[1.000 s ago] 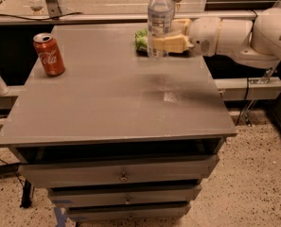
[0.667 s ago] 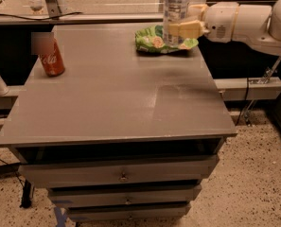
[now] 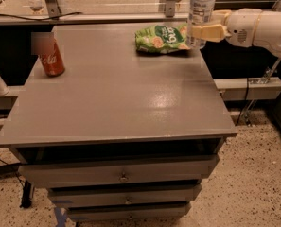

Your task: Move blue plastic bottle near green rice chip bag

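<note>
Pincer (image 3: 200,32) pinching blue plastic bottle (image 3: 201,6) at table's (image 3: 130,103) far right corner.
Bottle upright, just beside green rice chip bag (image 3: 161,38); red can (image 3: 51,59) well apart, left.

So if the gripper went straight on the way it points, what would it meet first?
Probably the green rice chip bag. The gripper, shut on the blue plastic bottle, points leftward in the picture, and the bag lies just beside the bottle, though depth is unclear.
</note>
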You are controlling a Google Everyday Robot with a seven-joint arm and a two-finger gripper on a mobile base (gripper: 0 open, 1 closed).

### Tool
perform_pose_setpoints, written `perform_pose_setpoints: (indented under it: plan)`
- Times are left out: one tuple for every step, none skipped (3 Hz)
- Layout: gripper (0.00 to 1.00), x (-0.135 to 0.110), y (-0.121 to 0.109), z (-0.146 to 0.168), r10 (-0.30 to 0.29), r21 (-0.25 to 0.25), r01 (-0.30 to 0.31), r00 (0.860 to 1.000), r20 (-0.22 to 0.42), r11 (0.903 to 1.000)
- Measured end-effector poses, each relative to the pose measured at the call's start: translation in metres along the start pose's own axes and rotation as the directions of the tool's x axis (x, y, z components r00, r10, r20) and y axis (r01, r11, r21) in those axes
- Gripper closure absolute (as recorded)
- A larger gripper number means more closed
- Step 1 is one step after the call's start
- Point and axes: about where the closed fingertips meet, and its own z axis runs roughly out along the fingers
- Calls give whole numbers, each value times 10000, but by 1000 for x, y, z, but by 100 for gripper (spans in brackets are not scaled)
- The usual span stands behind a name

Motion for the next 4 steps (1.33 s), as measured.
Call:
perform_pose_setpoints:
  plan:
    - [100, 20, -16, -2, 409, 211, -412, 9991, 135, 9989]
    - [100, 37, -28, 11, 756, 112, -760, 9967, 291, 9970]
    - [100, 54, -39, 21, 1047, 72, -1049, 9941, 277, 9945]
    - [100, 68, -46, 19, 1288, 183, -1293, 9913, 259, 9914]
